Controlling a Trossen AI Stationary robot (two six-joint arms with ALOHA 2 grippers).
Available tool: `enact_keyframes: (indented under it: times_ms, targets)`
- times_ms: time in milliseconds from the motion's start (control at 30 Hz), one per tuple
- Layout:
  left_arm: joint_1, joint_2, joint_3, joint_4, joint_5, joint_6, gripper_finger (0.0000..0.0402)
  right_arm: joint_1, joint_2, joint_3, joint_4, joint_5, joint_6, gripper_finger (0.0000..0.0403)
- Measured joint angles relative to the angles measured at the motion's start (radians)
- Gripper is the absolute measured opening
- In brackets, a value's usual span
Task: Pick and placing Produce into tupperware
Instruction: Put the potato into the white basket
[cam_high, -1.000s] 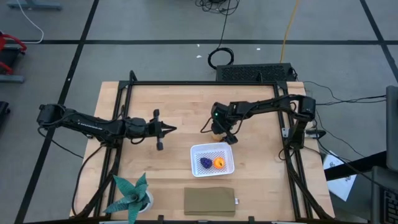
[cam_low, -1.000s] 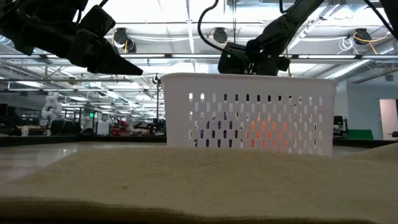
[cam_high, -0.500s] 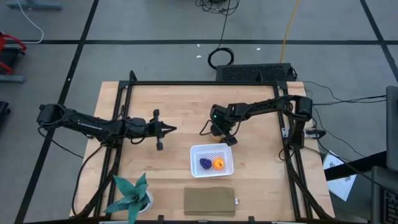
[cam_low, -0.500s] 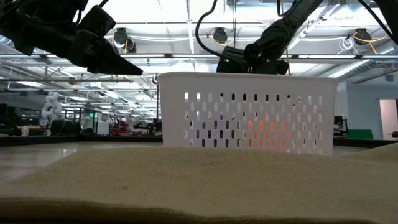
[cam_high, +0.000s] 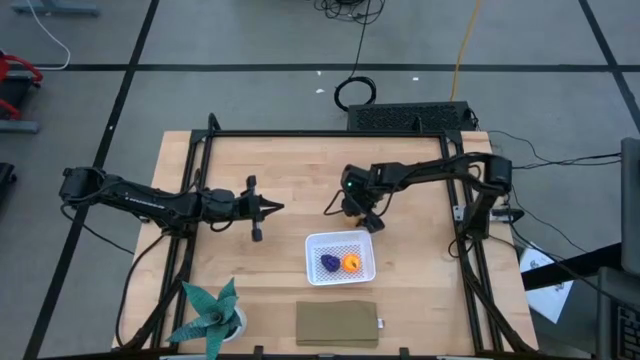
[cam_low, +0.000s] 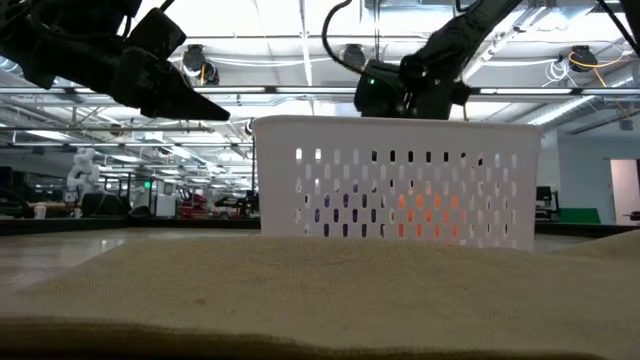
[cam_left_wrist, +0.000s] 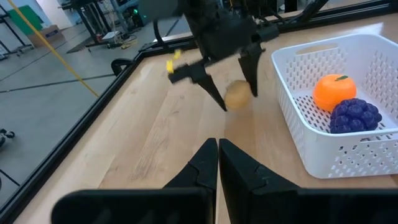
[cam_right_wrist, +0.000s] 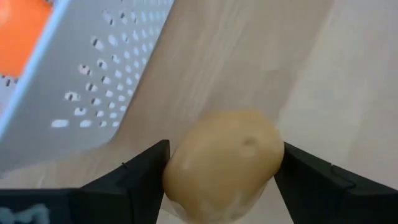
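The right gripper (cam_left_wrist: 230, 93) closes on the tan-yellow piece (cam_right_wrist: 222, 163) just beside the tupperware (cam_high: 342, 257), near the counter's middle. The orange piece (cam_left_wrist: 334, 91) and purple piece (cam_left_wrist: 354, 116) already lie inside. The left gripper (cam_high: 272, 208) waits, fingers together and empty.

Overhead, table-level, two wrist views; tupperware (cam_high: 341, 257) seemingly shared.

Bare table (cam_high: 290, 170) between the arms; basket (cam_high: 341, 257) wall just beside right claw (cam_high: 352, 214).
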Motion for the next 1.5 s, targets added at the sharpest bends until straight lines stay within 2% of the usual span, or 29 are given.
enact_keyframes:
  times_ms: [233,467,767,900,1233,1500]
  targets:
    - [0.000,0.000,0.000,0.000,0.000,0.000,0.0019,-0.013,-0.117,0.000,-0.030,0.032,0.003,0.0240]
    - [0.000,0.000,0.000,0.001,0.000,0.000,0.0019,-0.032,-0.240,0.001,-0.082,0.033,0.072,0.0246]
    - [-0.001,0.000,0.000,0.001,0.000,0.002,0.0019,-0.040,-0.360,0.001,-0.148,0.024,0.149,0.0232]
    - [0.000,0.000,0.000,0.005,0.000,0.006,0.0019,-0.038,-0.380,0.001,-0.168,0.024,0.158,0.0221]
    - [0.000,0.000,0.000,0.005,-0.001,0.007,0.0019,-0.037,-0.395,0.001,-0.214,0.023,0.150,0.0154]
    - [0.000,0.000,0.000,0.006,-0.001,0.012,0.0019,-0.037,-0.395,0.001,-0.208,0.023,0.143,0.0142]
